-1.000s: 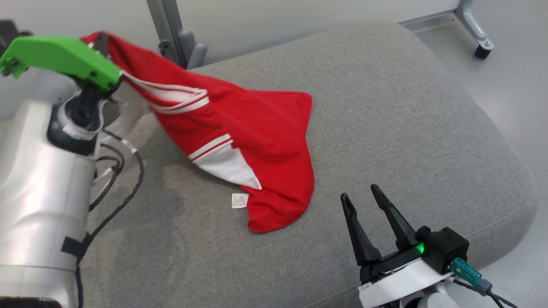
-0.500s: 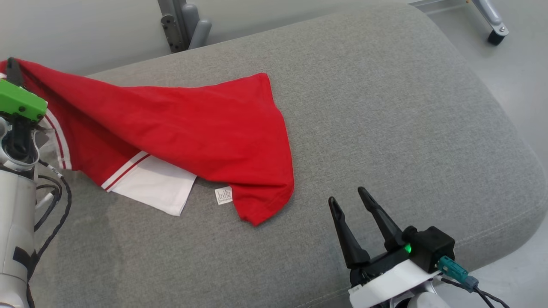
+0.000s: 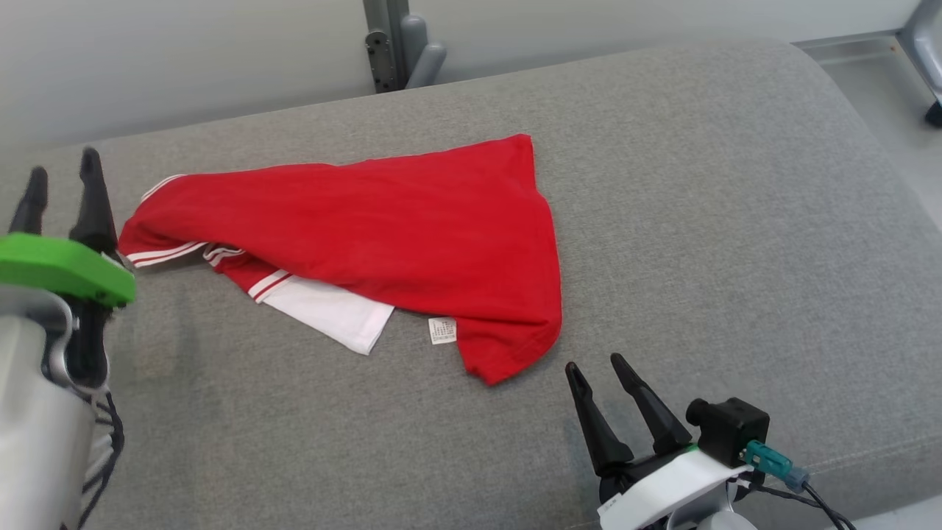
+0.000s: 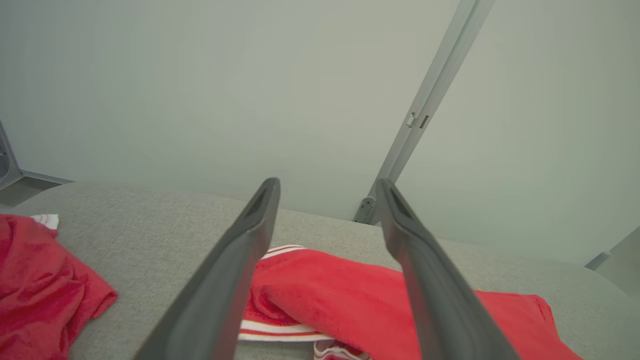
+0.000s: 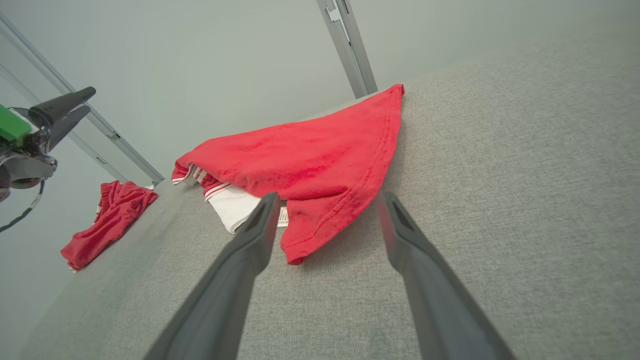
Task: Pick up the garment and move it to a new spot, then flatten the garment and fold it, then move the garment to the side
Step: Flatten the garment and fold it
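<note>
Nearest, at the lower right, the right gripper (image 3: pixel 593 362) hovers over the grey cushion (image 3: pixel 736 221) with its two dark fingers spread wide and nothing between them; its tips point at the near corner of the garment (image 3: pixel 412 221) and stop just short of it. At the left edge, the left gripper (image 3: pixel 63 163) sits under a green housing (image 3: pixel 62 266), and its two fingers also stand wide apart and empty, just beside the garment's striped left end without touching it. The one red garment lies in the middle of the cushion, stretched left to right, roughly flat but rumpled and doubled over itself. One white panel (image 3: pixel 331 313) edged with red and white stripes sticks out from under its near side, and one small white label (image 3: pixel 442 330) lies next to it on the fabric. The right wrist view takes in a second red cloth (image 5: pixel 107 220), bunched up farther left on the same cushion and well apart from the garment. Beyond the cushion's far edge, one grey metal post (image 3: pixel 390 40) stands against a pale wall.
</note>
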You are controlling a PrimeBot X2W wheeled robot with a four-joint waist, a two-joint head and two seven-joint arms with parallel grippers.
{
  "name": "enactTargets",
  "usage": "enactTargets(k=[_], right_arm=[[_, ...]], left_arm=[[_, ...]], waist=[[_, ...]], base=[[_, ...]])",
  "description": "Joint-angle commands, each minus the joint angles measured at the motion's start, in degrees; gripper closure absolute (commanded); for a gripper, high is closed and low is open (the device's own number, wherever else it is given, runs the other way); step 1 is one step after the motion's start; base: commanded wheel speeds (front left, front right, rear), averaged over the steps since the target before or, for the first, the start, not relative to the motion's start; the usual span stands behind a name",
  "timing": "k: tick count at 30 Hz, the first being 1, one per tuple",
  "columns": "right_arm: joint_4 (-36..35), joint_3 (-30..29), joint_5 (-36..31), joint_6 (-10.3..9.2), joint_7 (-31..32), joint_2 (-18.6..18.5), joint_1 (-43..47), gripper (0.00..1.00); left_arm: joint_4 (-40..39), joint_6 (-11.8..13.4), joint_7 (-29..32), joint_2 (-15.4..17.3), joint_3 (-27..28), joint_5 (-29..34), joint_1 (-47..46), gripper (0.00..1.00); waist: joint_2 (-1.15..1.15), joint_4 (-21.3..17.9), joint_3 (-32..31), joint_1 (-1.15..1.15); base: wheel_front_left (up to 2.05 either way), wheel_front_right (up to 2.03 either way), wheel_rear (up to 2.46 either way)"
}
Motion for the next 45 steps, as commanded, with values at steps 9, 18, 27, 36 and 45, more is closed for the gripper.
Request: enactTargets(k=[9,18,27,36,45], right_arm=[[5.2,-2.4,5.6,-0.06,0.0,-0.1,-0.8,0.0],[13.2,-0.4,8.8,-0.04,0.0,-0.2,-4.4,0.0],[22.2,0.4,13.8,-0.04,0.0,-0.2,-9.2,0.0],[21.4,0.9,16.3,-0.04,0.0,-0.2,-5.9,0.0],[21.2,-2.5,13.0,-0.15,0.1,-0.6,-4.3,0.0]], left_arm=[[-28.2,4.6,-0.9,-5.3,11.3,13.5,30.3,0.0],[-37.8,3.8,-0.9,-13.8,13.4,21.2,42.9,0.0],[-37.8,1.7,-0.9,-17.9,12.7,24.9,45.1,0.0],[-37.7,0.8,-0.9,-18.2,15.0,26.0,43.2,0.0],[-37.6,-0.2,-0.9,-19.7,15.7,26.8,42.9,0.0]], waist=[[0.0,9.8,-2.0,0.0],[0.0,17.1,-0.6,0.0],[0.0,21.1,-0.1,0.0],[0.0,21.2,0.0,0.0],[0.0,21.7,1.8,0.0]], base=[[0.0,0.0,0.0],[0.0,0.0,0.0],[0.0,0.0,0.0],[0.0,0.0,0.0],[0.0,0.0,0.0]])
